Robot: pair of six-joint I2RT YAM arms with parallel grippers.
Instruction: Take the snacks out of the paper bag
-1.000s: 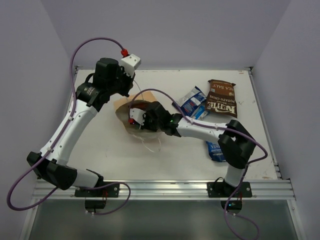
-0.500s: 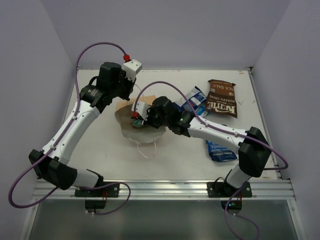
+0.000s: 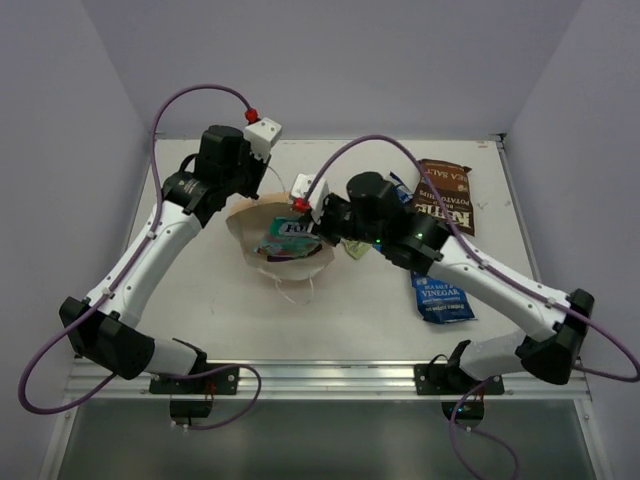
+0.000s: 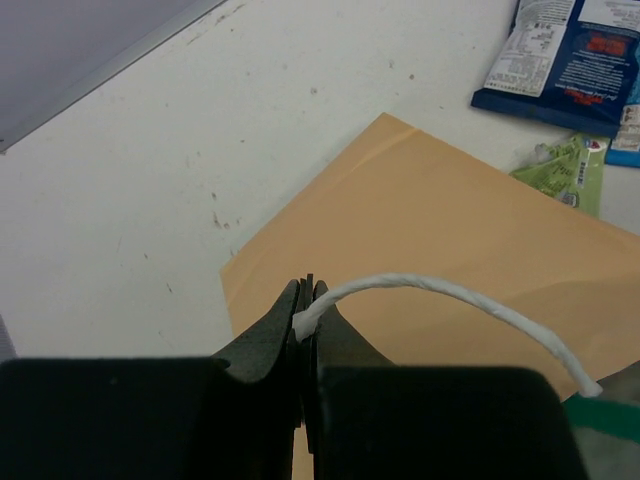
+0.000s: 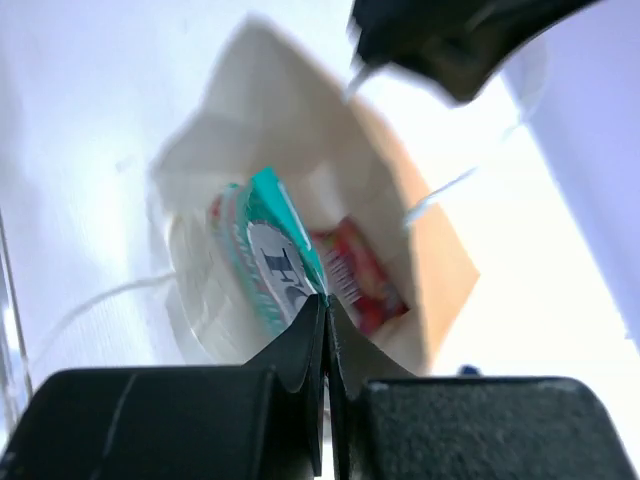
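The tan paper bag (image 3: pixel 248 222) lies in the middle of the table with its mouth open toward me. My left gripper (image 3: pixel 256 180) is shut on the bag's white string handle (image 4: pixel 430 288) and holds it up above the tan bag side (image 4: pixel 450 240). My right gripper (image 3: pixel 312 228) is shut on the corner of a teal candy bag (image 3: pixel 285 238) at the bag's mouth. In the right wrist view the jaws (image 5: pixel 325 300) pinch the teal candy bag (image 5: pixel 265 250). A red-purple packet (image 5: pixel 355 275) lies deeper inside the white interior (image 5: pixel 290 140).
A brown chip bag (image 3: pixel 443 195) and blue-white packets (image 3: pixel 392 190) lie at the back right. A dark-blue chip bag (image 3: pixel 442 298) lies right of centre. A small green wrapper (image 3: pixel 357 249) lies beside the bag. The second string handle (image 3: pixel 297 292) trails on the table.
My right arm has drawn back up and to the right out of the bag. The teal candy bag now shows at the bag's mouth. My left gripper keeps holding the handle.
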